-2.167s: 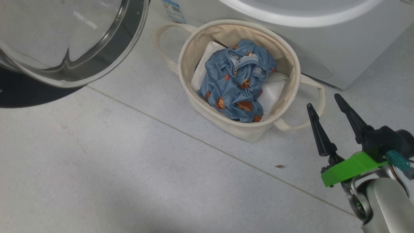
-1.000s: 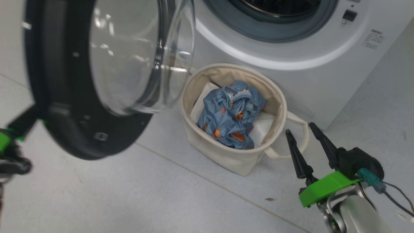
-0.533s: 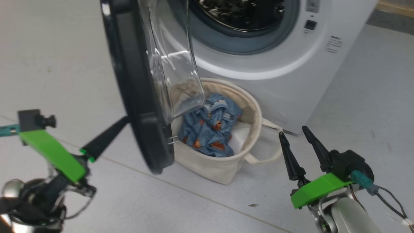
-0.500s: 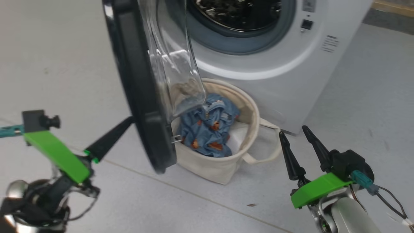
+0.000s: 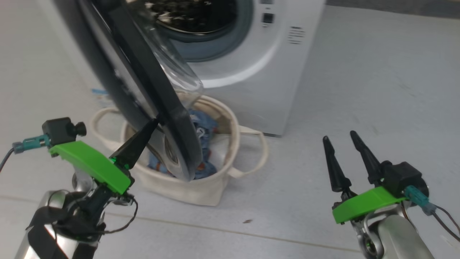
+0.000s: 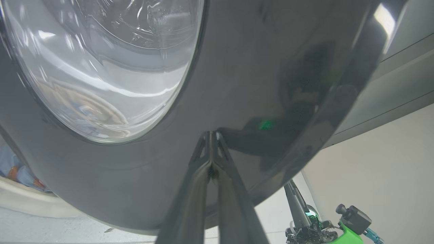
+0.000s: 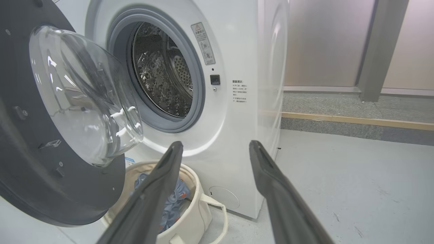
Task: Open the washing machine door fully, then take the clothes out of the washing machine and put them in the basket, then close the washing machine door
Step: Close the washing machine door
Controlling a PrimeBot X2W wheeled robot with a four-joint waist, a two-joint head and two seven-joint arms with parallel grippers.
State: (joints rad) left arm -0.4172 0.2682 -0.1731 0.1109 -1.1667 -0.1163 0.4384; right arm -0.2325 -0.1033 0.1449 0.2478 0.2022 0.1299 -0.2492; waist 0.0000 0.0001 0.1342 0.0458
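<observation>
Up against the black ring of the washing machine door (image 5: 143,75), the left gripper (image 6: 211,133), tips pinched together, has pushed it from wide open to roughly half shut. Clothes (image 5: 201,127) are already in the basket (image 5: 201,190), and the right gripper (image 5: 339,136) idles with its fingers apart, so only the closing's left.

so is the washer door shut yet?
No, open. The door stands swung well away from the washer, and the drum mouth is uncovered, with the door's glass bulge clear of it.

floor (image 5: 359,72): pale grey tiles | brown speck (image 5: 247,221): on floor | wooden strip (image 7: 356,120): at floor's far edge
</observation>
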